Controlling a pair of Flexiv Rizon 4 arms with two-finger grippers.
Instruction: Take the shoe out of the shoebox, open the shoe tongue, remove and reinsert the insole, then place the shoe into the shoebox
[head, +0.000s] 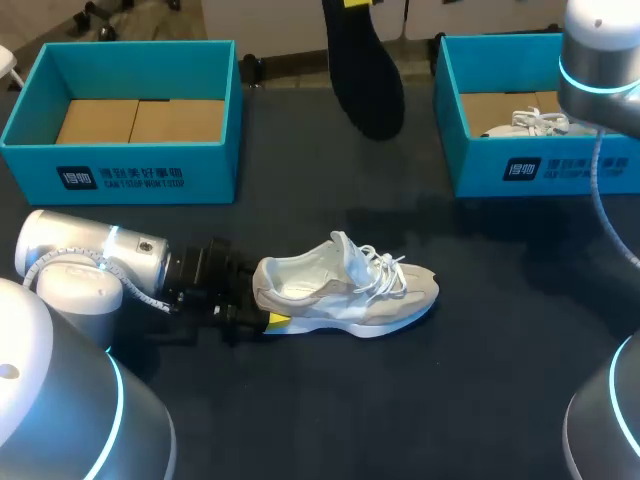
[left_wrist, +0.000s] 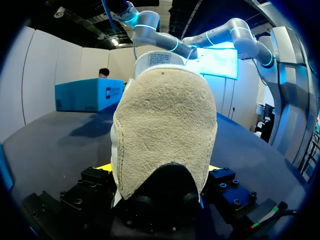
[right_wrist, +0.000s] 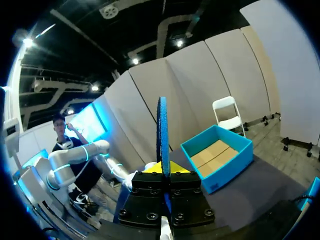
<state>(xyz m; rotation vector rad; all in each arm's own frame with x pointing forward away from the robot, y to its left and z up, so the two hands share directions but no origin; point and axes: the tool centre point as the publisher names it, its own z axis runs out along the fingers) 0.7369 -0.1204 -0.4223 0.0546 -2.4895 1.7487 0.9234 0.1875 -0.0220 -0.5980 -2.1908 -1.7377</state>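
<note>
White sneaker (head: 350, 295), insole (head: 365, 75) apart
The left claw (head: 265, 298) clamps the sneaker's heel on the desk (head: 400, 400); the right claw (right_wrist: 163, 175) pinches the upright insole.

The dark surface (head: 480, 400) I work over is matte and nearly black, running from the near edge to the far one. At its far right stands a teal box (head: 470, 160), open at the top (there is black print on its near wall, which I leave unread). Inside it a laced white shoe (head: 525, 124) lies on a brown cardboard floor (head: 490, 108), only partly in view.
</note>
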